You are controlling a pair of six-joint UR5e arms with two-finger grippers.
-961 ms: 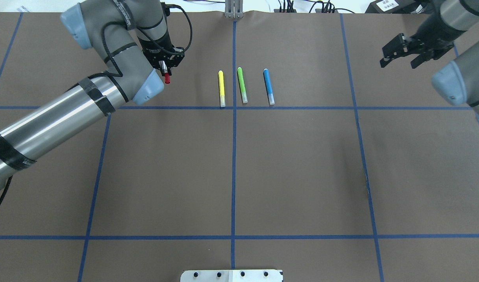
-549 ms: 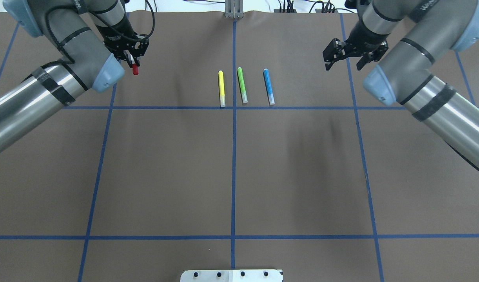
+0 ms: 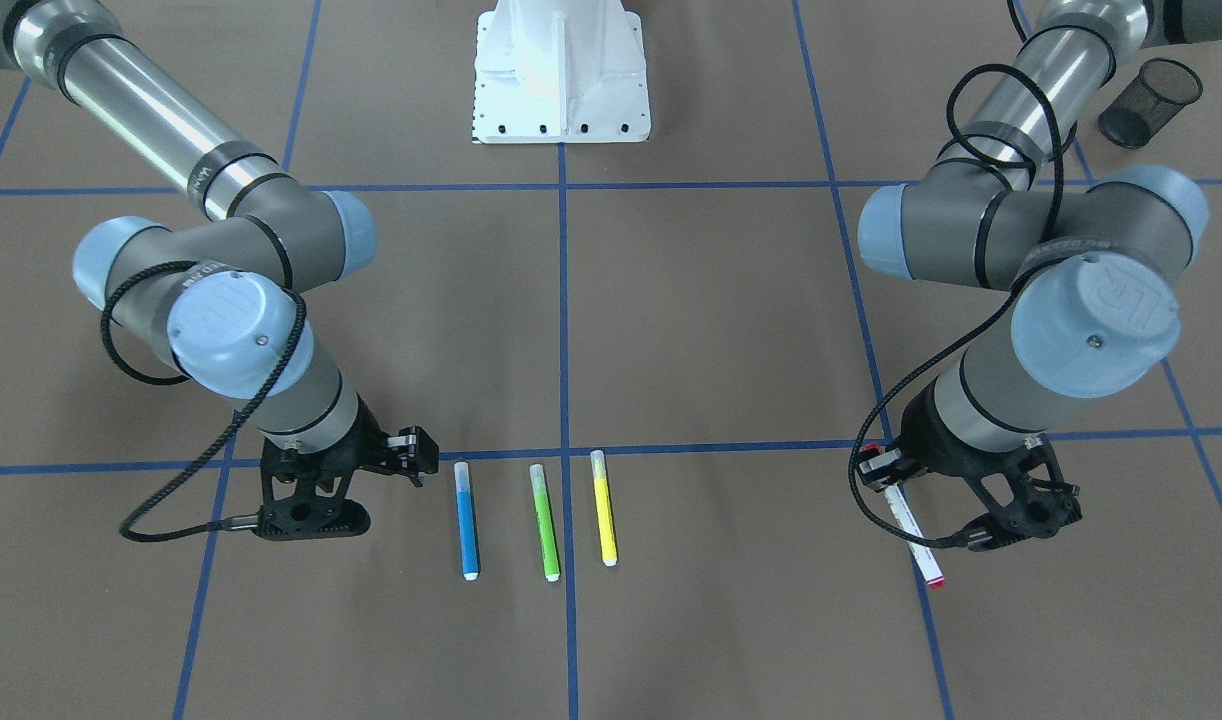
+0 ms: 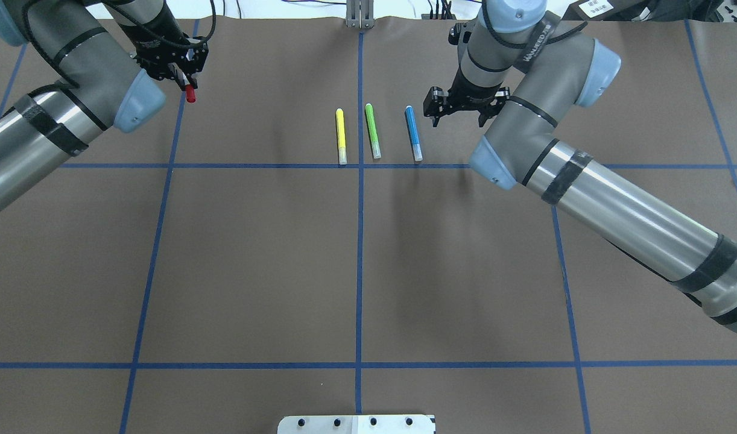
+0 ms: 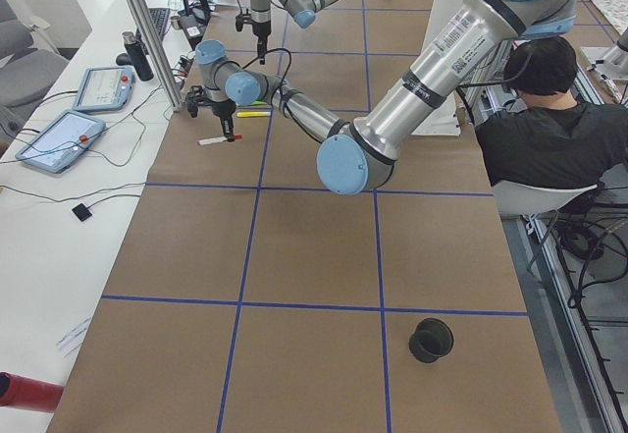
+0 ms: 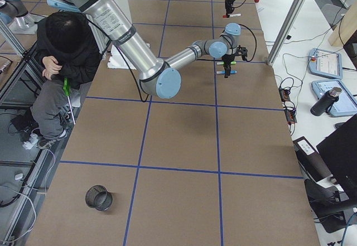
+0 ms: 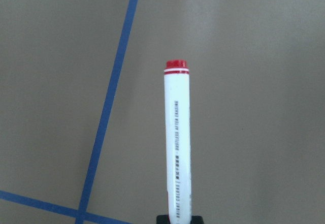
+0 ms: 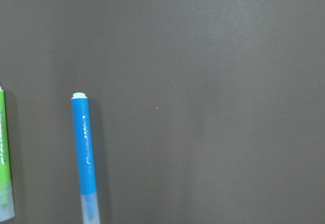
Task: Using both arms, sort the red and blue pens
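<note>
The red pen (image 7: pixel 177 142), white-barrelled with a red end, hangs tilted above the table at the far left, and my left gripper (image 4: pixel 186 78) is shut on it. Its red tip (image 4: pixel 190 95) pokes out below the fingers, and the front view shows the pen (image 3: pixel 911 525) slanting down from the gripper. The blue pen (image 4: pixel 413 132) lies flat on the brown mat, rightmost in a row of three markers. My right gripper (image 4: pixel 457 114) hovers open just right of the blue pen (image 8: pixel 86 158) and does not touch it.
A green marker (image 4: pixel 373 131) and a yellow marker (image 4: pixel 341 135) lie left of the blue pen. A black mesh cup (image 3: pixel 1149 100) stands near the robot's left side, well away from the white pedestal (image 3: pixel 561 70). A seated person (image 5: pixel 545 119) is behind the robot.
My left gripper has carried the red pen further left and toward the far edge. My right arm has swung in from the far right to just beside the blue pen, still open.
</note>
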